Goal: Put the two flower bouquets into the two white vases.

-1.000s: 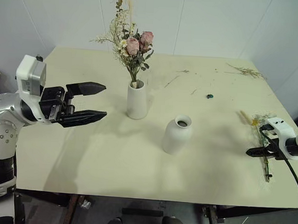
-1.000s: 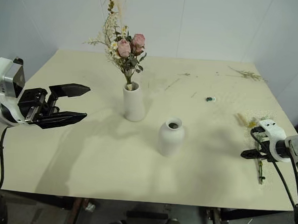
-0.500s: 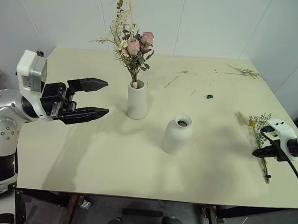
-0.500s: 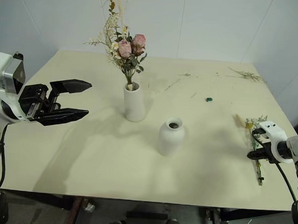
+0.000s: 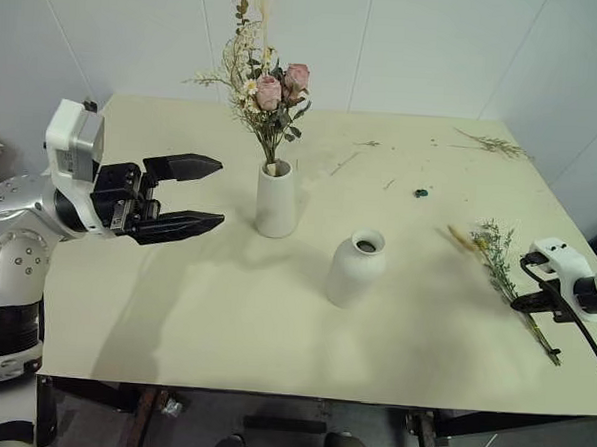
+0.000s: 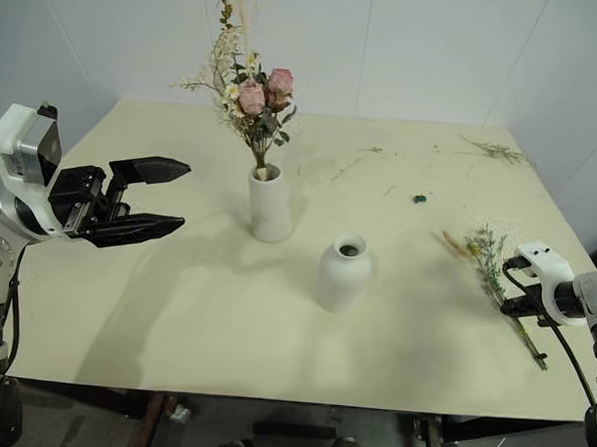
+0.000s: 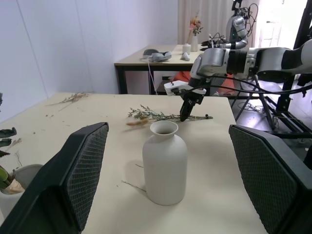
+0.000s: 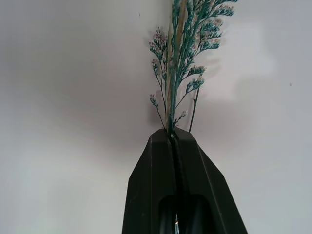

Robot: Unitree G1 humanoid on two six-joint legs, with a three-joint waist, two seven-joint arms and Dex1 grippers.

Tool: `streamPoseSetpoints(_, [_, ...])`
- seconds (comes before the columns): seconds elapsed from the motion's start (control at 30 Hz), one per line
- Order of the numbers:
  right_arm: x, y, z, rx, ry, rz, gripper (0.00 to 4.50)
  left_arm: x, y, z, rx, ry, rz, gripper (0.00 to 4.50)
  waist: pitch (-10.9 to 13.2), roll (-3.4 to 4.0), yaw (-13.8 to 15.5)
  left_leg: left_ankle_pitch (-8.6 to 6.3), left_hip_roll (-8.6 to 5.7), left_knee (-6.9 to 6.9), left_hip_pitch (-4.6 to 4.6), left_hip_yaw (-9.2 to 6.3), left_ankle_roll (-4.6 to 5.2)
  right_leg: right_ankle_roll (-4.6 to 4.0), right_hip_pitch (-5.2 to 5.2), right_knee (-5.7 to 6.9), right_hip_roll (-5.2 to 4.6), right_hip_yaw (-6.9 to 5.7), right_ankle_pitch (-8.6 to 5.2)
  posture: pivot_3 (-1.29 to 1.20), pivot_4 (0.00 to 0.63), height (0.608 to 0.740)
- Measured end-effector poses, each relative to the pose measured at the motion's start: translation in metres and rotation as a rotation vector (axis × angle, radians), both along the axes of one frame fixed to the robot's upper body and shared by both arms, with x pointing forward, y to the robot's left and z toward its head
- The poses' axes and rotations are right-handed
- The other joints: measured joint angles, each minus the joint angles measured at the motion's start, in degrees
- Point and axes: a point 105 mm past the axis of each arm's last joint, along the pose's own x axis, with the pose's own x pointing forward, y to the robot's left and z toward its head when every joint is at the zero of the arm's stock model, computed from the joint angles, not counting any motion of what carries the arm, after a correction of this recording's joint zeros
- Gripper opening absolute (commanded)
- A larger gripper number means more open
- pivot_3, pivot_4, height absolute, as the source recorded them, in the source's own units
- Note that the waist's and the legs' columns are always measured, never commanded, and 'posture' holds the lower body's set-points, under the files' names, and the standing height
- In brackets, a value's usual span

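At table's right edge, right hand has swung the slim bouquet leftward.

The work surface is a pale cream table set into a corner of white panelled walls. Dried twigs lie at its far right corner. In the left wrist view, a second table with dark legs stands further back against a white wall, beside a pale curtain lit by daylight.
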Motion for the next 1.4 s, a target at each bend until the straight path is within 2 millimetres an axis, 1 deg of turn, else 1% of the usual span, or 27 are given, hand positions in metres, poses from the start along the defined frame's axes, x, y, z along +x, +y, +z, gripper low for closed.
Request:
streamPoseSetpoints(0.07, [0.008,0.016,0.018,0.046,-0.086,0.068,0.02,0.000,-0.001,0.001,0.001,-0.006,-0.003,4.24,0.0,0.04,-0.5,0.00,0.00,-0.02,0.00,0.01,0.00,0.00,-0.02,0.01,0.00,0.01,0.00,0.00,0.150,0.740])
streamPoseSetpoints(0.17, [0.018,0.042,0.053,0.129,-0.246,0.166,0.02,0.002,0.000,0.004,-0.002,-0.016,-0.008,4.24,0.0,0.05,-0.8,0.00,0.02,-0.06,0.01,0.00,0.00,0.00,-0.03,0.01,0.01,0.00,0.00,0.00,0.150,0.740])
streamPoseSetpoints(0.23, [0.022,0.072,0.085,0.221,-0.420,0.300,0.02,0.004,0.002,0.002,-0.007,-0.005,-0.004,4.24,0.0,0.04,-0.8,0.00,0.03,-0.07,0.01,0.00,0.00,0.00,-0.03,0.02,0.02,0.00,0.00,0.00,0.150,0.740])
streamPoseSetpoints(0.27, [0.021,0.089,0.102,0.282,-0.516,0.373,0.02,0.005,0.003,0.001,-0.007,-0.001,-0.003,4.24,0.0,0.04,-0.7,0.00,0.04,-0.08,0.00,-0.01,0.00,0.00,-0.02,0.01,0.03,0.00,0.00,0.00,0.150,0.740])
streamPoseSetpoints(0.3, [0.018,0.106,0.119,0.337,-0.611,0.448,0.02,0.007,0.003,0.000,-0.007,0.005,-0.001,4.24,0.0,0.04,-0.6,0.00,0.03,-0.08,0.00,-0.01,0.00,0.00,-0.02,0.01,0.03,0.00,0.00,0.00,0.150,0.740])
streamPoseSetpoints(0.33, [0.014,0.119,0.131,0.375,-0.684,0.504,0.02,0.009,0.004,-0.001,-0.008,0.009,0.001,4.24,0.0,0.04,-0.5,0.01,0.03,-0.08,-0.01,-0.02,0.00,0.00,-0.02,0.02,0.03,0.00,0.00,0.00,0.150,0.740])
streamPoseSetpoints(0.4, [0.005,0.142,0.158,0.492,-0.873,0.565,0.02,0.012,0.007,-0.003,-0.010,0.017,0.011,4.24,0.0,0.02,-0.5,0.01,0.03,-0.09,-0.02,-0.04,-0.01,0.00,-0.02,0.01,0.02,-0.01,0.00,0.00,0.150,0.740])
streamPoseSetpoints(0.43, [0.000,0.152,0.167,0.544,-0.942,0.597,0.02,0.015,0.008,-0.005,-0.014,0.023,0.015,4.24,0.0,0.02,-0.3,0.01,0.02,-0.09,-0.02,-0.04,-0.01,0.00,-0.02,0.02,0.01,-0.01,0.00,0.00,0.150,0.740])
streamPoseSetpoints(0.53, [-0.014,0.175,0.184,0.667,-1.064,0.633,0.02,0.020,0.005,-0.007,-0.037,0.023,0.008,4.24,0.0,0.02,0.3,0.03,0.02,-0.08,-0.04,-0.08,-0.04,0.00,-0.03,0.04,0.01,-0.01,0.00,0.00,0.150,0.740])
streamPoseSetpoints(0.6, [-0.021,0.182,0.192,0.728,-1.110,0.636,0.02,0.023,0.004,-0.008,-0.039,0.019,0.011,4.24,0.0,0.02,0.6,0.03,0.02,-0.08,-0.04,-0.08,-0.04,0.00,-0.04,0.04,0.01,-0.01,0.01,0.00,0.150,0.740])
streamPoseSetpoints(0.7, [-0.035,0.191,0.198,0.830,-1.133,0.659,0.02,0.027,-0.001,-0.011,-0.053,0.018,-0.001,4.24,0.0,0.02,1.0,0.03,0.02,-0.08,-0.04,-0.10,-0.03,-0.01,-0.03,0.04,0.01,-0.02,0.00,0.00,0.150,0.740])
streamPoseSetpoints(0.8, [-0.052,0.205,0.190,0.932,-1.073,0.710,0.02,0.030,-0.007,-0.018,-0.056,0.041,-0.020,4.24,0.0,0.02,0.9,0.03,0.02,-0.08,-0.04,-0.10,-0.02,-0.01,-0.04,0.05,0.01,-0.02,0.01,0.00,0.150,0.740])
streamPoseSetpoints(0.93, [-0.061,0.209,0.176,0.977,-1.023,0.701,0.02,0.035,-0.009,-0.020,-0.051,0.037,-0.022,4.24,0.0,0.03,0.8,0.07,0.02,-0.08,-0.01,-0.09,0.05,-0.01,-0.03,0.10,0.02,-0.02,0.01,0.00,0.150,0.740])
streamPoseSetpoints(1.03, [-0.060,0.213,0.164,0.999,-0.986,0.679,0.02,0.038,-0.013,-0.021,-0.056,0.038,-0.032,4.24,0.0,0.02,0.7,0.11,0.02,-0.08,0.00,-0.08,0.11,-0.06,-0.04,0.11,0.03,-0.01,0.05,0.00,0.150,0.740])
streamPoseSetpoints(1.23, [-0.053,0.220,0.154,0.984,-1.017,0.664,0.02,0.043,-0.019,-0.020,-0.072,0.036,-0.044,4.24,0.0,0.02,0.8,0.15,0.02,-0.08,0.01,-0.09,0.13,-0.06,-0.03,0.11,0.03,-0.02,0.10,0.00,0.150,0.740])
streamPoseSetpoints(1.4, [-0.043,0.215,0.148,0.950,-1.049,0.649,0.02,0.043,-0.023,-0.016,-0.077,0.020,-0.054,4.24,0.0,0.02,0.8,0.15,0.02,-0.12,0.01,-0.09,0.13,-0.06,-0.03,0.06,0.03,-0.02,0.11,0.00,0.150,0.740])
